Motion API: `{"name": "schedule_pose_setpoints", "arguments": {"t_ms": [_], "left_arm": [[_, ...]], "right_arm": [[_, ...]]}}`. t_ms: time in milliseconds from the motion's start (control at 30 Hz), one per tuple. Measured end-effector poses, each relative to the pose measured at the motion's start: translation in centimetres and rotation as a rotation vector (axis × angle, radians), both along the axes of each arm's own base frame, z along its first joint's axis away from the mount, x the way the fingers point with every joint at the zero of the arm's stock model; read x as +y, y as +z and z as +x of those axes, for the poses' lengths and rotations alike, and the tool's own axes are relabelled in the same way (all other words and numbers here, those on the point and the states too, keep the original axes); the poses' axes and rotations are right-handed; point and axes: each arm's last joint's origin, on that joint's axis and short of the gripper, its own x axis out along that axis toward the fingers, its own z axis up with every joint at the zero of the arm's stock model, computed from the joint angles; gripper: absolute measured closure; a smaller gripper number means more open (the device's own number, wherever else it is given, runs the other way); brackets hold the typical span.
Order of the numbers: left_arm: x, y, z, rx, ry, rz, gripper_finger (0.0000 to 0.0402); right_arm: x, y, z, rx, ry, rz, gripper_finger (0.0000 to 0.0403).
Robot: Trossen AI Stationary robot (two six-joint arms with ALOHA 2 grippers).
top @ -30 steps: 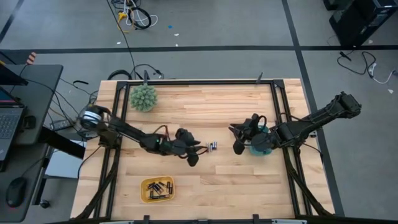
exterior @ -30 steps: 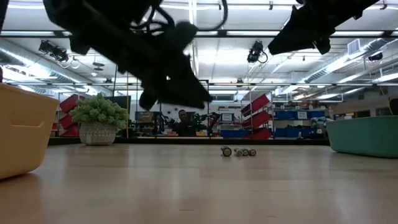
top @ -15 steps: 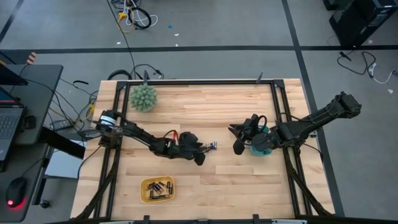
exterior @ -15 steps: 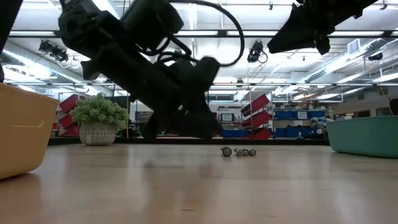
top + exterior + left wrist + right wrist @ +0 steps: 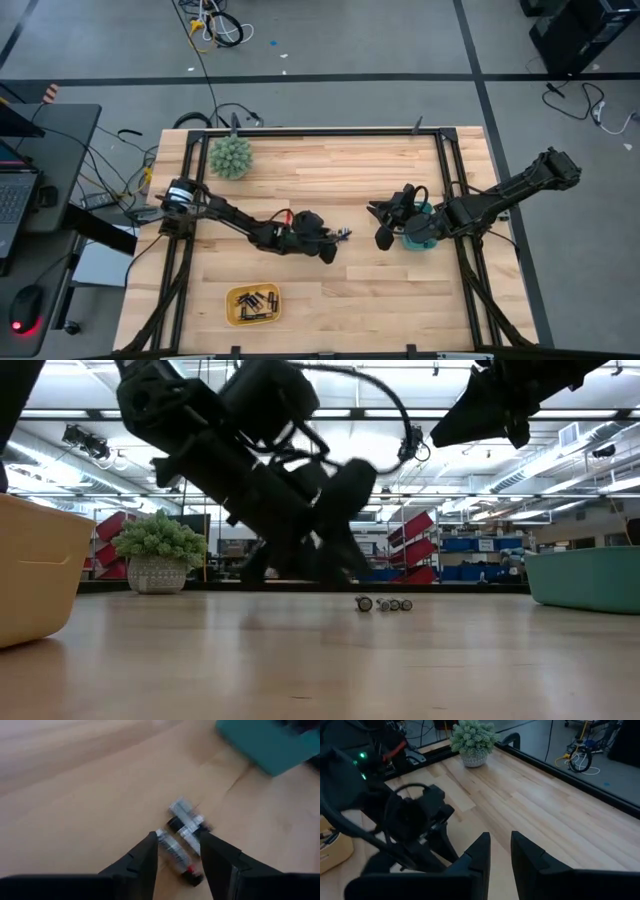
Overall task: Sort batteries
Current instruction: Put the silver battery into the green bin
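A small cluster of loose batteries (image 5: 342, 236) lies on the wood near the table's middle, and also shows in the low view (image 5: 385, 604). In the left wrist view the cells (image 5: 182, 827) are silvery and dark. My left gripper (image 5: 328, 248) is low over them and open. Its fingers (image 5: 150, 856) stand on either side of the nearest silvery cell (image 5: 174, 852) without clearly touching it. My right gripper (image 5: 383, 238) hangs nearly closed beside the teal tray (image 5: 420, 232). More batteries (image 5: 252, 303) lie in the yellow tray (image 5: 236, 317).
A spiky green ball in a pot (image 5: 231, 157) stands at the far left corner. The yellow tray (image 5: 30, 575) is near the near edge and the teal tray (image 5: 590, 578) is at the right. Bare wood lies between the cluster and both trays. Black frame rails border the table.
My left gripper has moved toward the table's right and down, nearing the loose battery cluster, and its arm has stretched out lower over the wood. The batteries have not moved.
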Motion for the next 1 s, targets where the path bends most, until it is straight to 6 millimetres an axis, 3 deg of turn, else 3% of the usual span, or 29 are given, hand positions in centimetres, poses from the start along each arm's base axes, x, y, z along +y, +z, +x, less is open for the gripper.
{"name": "schedule_pose_setpoints", "arguments": {"t_ms": [333,1000], "left_arm": [[0.21,-0.74,0.47,0.069,0.035,-0.023,0.02],[0.44,-1.31,-0.27,0.205,0.007,0.012,0.0201]], "right_arm": [[0.03,-0.12,-0.05,0.02,0.02,0.003,0.0341],[0.04,-0.09,-0.02,0.017,0.022,0.002,0.0341]]}}
